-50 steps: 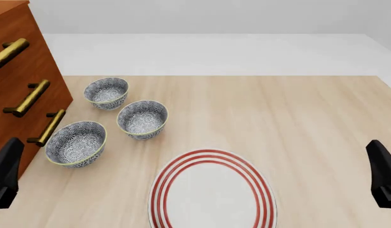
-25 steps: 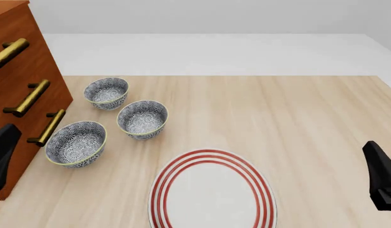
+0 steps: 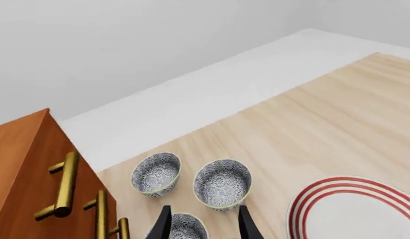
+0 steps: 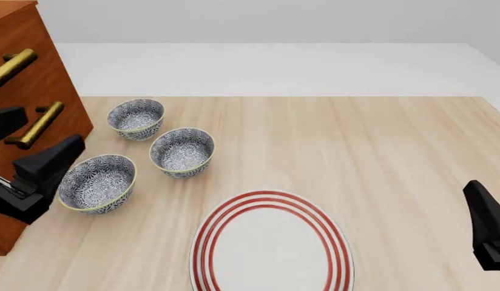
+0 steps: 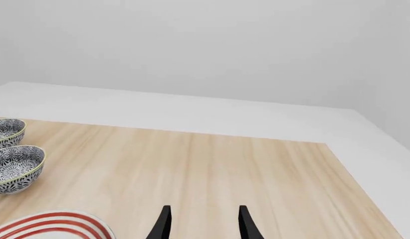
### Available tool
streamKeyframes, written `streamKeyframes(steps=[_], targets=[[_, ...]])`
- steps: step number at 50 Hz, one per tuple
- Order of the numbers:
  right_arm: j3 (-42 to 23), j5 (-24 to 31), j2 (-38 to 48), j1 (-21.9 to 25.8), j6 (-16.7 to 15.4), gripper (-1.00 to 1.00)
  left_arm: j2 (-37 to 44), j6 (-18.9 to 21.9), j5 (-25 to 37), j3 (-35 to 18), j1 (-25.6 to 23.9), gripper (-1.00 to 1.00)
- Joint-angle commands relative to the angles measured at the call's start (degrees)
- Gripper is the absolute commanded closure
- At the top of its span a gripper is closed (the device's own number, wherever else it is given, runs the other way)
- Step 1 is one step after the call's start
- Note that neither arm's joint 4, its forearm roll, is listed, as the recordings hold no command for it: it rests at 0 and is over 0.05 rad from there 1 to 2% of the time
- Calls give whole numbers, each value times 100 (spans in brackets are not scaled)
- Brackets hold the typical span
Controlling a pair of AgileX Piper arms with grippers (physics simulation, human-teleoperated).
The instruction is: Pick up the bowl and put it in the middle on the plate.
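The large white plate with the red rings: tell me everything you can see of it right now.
The large flat round white plate has three concentric red rings near its rim and looks like glazed ceramic. It lies flat on the light wooden table, nearest the arms, its near edge cut off. Nothing rests on it, and no bowl or gripper touches it.

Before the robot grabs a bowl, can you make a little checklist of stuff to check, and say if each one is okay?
1. Left gripper open: ok, its fingers stand apart.
2. Left gripper lined up with the near bowl: not yet, in the left wrist view that bowl sits off to the left, behind the left finger.
3. Bowl upright and apart from the other two bowls: ok.
4. Plate has nothing on it: ok.
5. Right gripper out of the way: ok, it is at the table's right side.
6. Room beside the drawer cabinet: cannot tell, the left arm is close to it.
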Motion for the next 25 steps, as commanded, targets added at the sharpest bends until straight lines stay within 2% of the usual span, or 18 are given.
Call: streamKeyframes(steps=[1,3,6,8,12,15,19,20,25], targets=[[-4,15,-32,50,-25,-100,1284,810,-626,-106,-429,-100],[-4,24,-23,42,-4,-100,1517,659,-522,-297,-567,-100],[-5,73,-49,60,0,-100,1684,890,-575,-359,-697,-100],[8,19,87,37,-133,-100,1854,974,-581,-422,-868,-100],[-5,64,-56,21,9,-100,1966,1332,-664,-511,-800,-100],[-5,59,-59,53,-22,-100,2301,1242,-603,-624,-883,-100],[-4,23,-24,32,0,-100,2713,1783,-829,-479,-994,-100],[-4,24,-24,36,11,-100,2798,1656,-758,-556,-956,-100],[-4,19,-28,30,6,-100,3180,1737,-795,-650,-1044,-100]])
